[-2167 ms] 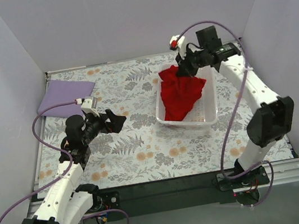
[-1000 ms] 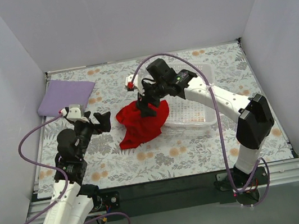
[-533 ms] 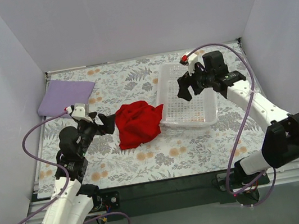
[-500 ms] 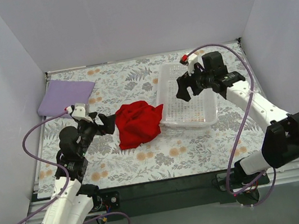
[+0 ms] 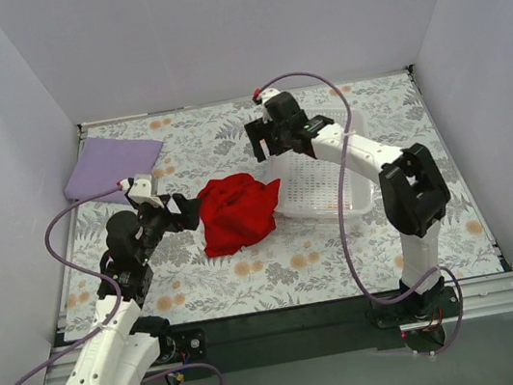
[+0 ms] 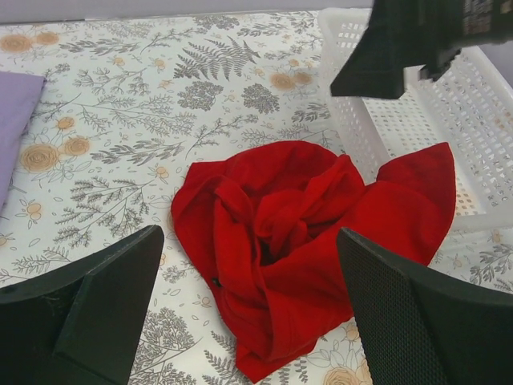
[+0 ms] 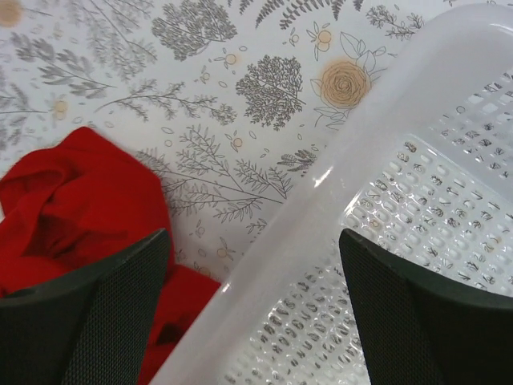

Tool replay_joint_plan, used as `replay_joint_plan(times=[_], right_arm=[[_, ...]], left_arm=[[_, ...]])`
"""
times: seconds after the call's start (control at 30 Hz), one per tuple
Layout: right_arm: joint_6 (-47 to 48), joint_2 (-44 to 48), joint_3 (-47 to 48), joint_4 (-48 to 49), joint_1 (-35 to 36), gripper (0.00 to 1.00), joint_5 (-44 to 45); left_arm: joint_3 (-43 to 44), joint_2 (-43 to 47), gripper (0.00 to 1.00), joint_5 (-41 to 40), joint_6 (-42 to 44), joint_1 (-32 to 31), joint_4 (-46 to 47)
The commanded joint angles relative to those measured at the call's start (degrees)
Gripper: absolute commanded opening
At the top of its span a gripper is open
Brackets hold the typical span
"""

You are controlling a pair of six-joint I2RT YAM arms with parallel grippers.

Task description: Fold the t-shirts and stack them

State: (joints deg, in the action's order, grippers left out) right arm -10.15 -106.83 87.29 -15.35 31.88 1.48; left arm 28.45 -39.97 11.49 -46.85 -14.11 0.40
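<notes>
The red t-shirt [image 5: 236,210] lies crumpled on the floral cloth, its right edge against the white basket [image 5: 326,212]. Further back, the lilac t-shirt [image 5: 110,164] rests folded in the far left corner. My left gripper [image 5: 182,211] hovers open just left of the red heap, holding nothing. In the left wrist view the red t-shirt [image 6: 304,241] fills the space ahead of the left gripper [image 6: 248,233]. My right gripper [image 5: 266,141] is open above the basket's far left corner. Its wrist view shows the right gripper [image 7: 254,234] straddling the basket rim [image 7: 377,104], the red t-shirt [image 7: 72,208] at lower left.
The lattice basket [image 6: 401,136] has nothing in it and sits right of centre. Grey walls close in the table on three sides. A lilac edge [image 6: 12,120] shows at the left of the left wrist view. The right arm's black gripper [image 6: 401,48] hangs over the basket there.
The right gripper carried the red t-shirt out of the basket, let it go on the table, pulled back over the basket, then swung to its far left corner. The left arm barely moved.
</notes>
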Motion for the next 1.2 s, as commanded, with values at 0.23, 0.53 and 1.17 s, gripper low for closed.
replay_joint_plan(times=[0.23, 0.53, 1.17], right_arm=[[3.91, -3.65, -1.32, 0.06, 4.51, 0.83, 22.8], [9.96, 1.7, -7.39, 2.17, -0.76, 0.42, 19.98], [26.24, -2.85, 0.42, 0.85, -16.85, 0.01, 20.75]], left_arm=[[1.88, -0.9, 0.88, 1.78, 0.53, -0.39, -0.05], [1.88, 0.76, 0.88, 2.05, 0.36, -0.83, -0.05], [1.88, 1.73, 0.88, 3.28, 0.44, -1.8, -0.05]])
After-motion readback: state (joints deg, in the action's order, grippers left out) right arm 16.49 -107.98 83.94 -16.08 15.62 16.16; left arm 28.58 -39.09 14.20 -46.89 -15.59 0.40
